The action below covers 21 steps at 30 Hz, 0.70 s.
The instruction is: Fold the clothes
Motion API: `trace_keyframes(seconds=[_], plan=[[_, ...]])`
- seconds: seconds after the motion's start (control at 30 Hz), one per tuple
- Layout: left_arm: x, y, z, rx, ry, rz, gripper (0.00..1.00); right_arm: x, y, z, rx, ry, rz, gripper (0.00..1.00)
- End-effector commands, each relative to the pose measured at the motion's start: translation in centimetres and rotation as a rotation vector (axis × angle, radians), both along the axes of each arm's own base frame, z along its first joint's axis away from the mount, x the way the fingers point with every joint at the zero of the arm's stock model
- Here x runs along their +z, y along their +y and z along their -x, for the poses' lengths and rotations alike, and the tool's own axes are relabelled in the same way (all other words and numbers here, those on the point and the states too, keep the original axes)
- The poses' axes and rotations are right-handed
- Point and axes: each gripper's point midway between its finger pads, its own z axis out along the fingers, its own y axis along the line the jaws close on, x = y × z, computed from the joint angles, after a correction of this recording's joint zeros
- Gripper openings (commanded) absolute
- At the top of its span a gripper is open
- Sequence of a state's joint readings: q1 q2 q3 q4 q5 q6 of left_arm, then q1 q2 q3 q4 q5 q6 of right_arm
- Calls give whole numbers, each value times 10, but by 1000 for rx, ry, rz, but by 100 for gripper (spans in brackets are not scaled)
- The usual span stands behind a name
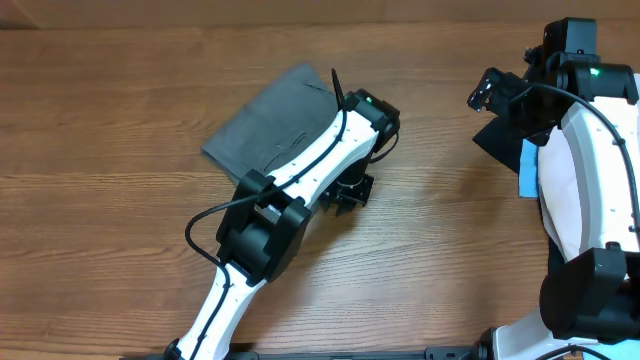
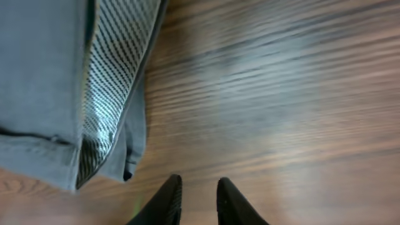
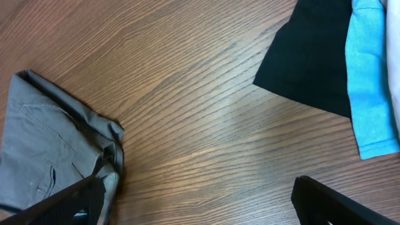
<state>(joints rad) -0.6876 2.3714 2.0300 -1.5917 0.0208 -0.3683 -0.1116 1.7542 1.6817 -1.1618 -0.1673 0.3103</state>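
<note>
Folded mid-grey shorts (image 1: 268,125) lie flat on the wooden table left of centre. In the left wrist view the shorts (image 2: 44,87) show their white mesh lining (image 2: 112,81) along the folded edge. My left gripper (image 1: 350,192) hangs just right of the shorts; in its own view it (image 2: 199,182) stands over bare wood, slightly open, with only a narrow gap and nothing in it. My right gripper (image 1: 490,92) hovers wide open and empty at the upper right. Its view (image 3: 200,203) takes in the shorts (image 3: 44,150) at the lower left.
A pile of other clothes sits at the right edge under the right arm: a black piece (image 1: 498,132) (image 3: 312,56), a light-blue piece (image 1: 528,166) (image 3: 369,81) and a pale one (image 1: 570,195). Bare wood (image 1: 440,200) lies between shorts and pile.
</note>
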Motion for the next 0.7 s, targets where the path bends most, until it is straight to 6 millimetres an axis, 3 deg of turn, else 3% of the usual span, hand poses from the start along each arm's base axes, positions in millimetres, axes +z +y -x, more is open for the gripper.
trace_keyframes(seconds=[0.0,0.37,0.5,0.67], plan=[[-7,13,4,5,-9,-56,20,2,-2,-2,-1,-9,11,100],[-43,36,6,-20,-37,-136,19,2,-2,-2,-1,-9,11,100],[-45,52,1,-13,-50,-179,16,2,-2,-2,-1,-10,12,100],[-41,84,-21,1,-111,-273,14,2,-2,-2,-1,-10,12,100]])
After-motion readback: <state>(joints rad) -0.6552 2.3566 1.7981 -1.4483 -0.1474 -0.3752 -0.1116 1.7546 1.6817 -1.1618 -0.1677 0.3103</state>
